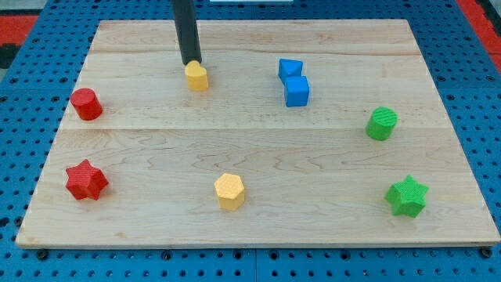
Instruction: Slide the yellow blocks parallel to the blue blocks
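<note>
A wooden board is lying on a blue pegboard. My tip is resting against the upper left edge of a small yellow block, which is sitting left of the two blue blocks and roughly level with them. There are no jaws, only a plain rod. The blue blocks are touching, forming a short column that leans slightly. A yellow hexagon block is sitting well below and left of the blue blocks. The push on the upper yellow block appears to be under way; next, the hexagon likely needs sliding upward beneath it, so the yellow pair's long axis is running alongside the blue column.
</note>
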